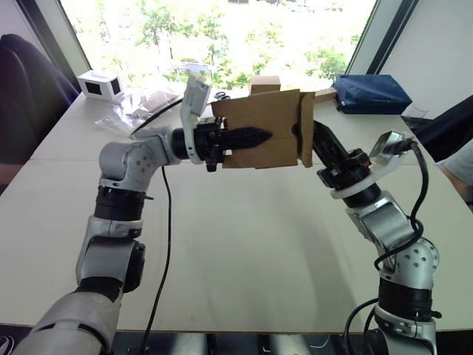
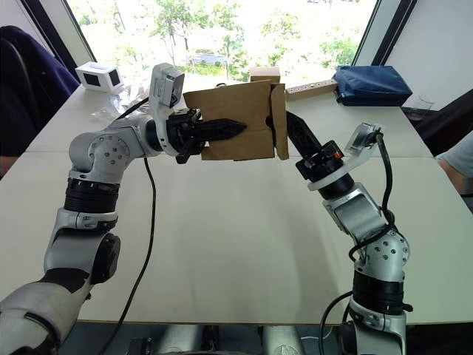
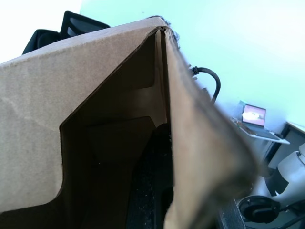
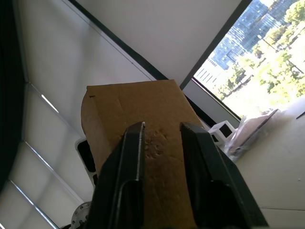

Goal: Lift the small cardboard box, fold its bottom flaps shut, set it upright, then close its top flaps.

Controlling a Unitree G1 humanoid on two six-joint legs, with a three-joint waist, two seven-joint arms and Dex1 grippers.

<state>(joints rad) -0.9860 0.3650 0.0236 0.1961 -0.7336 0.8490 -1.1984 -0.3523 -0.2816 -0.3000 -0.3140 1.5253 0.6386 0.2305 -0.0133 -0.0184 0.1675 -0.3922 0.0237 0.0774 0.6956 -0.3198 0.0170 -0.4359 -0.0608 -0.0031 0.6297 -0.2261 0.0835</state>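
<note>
The small cardboard box hangs in the air above the middle of the white table, lying on its side. My left gripper is shut on its front wall, with one black finger across the outer face and the other inside. An end flap stands folded against the box's right end. My right gripper is open, and its fingertips rest against that flap from the right. Cardboard shows in the gap between the two fingers.
Behind the box at the table's far edge stand a smaller cube-like brown box and a long tan block. A blue bag lies far right; a white device and clear plastic wrap far left. A person's sleeve shows at the right edge.
</note>
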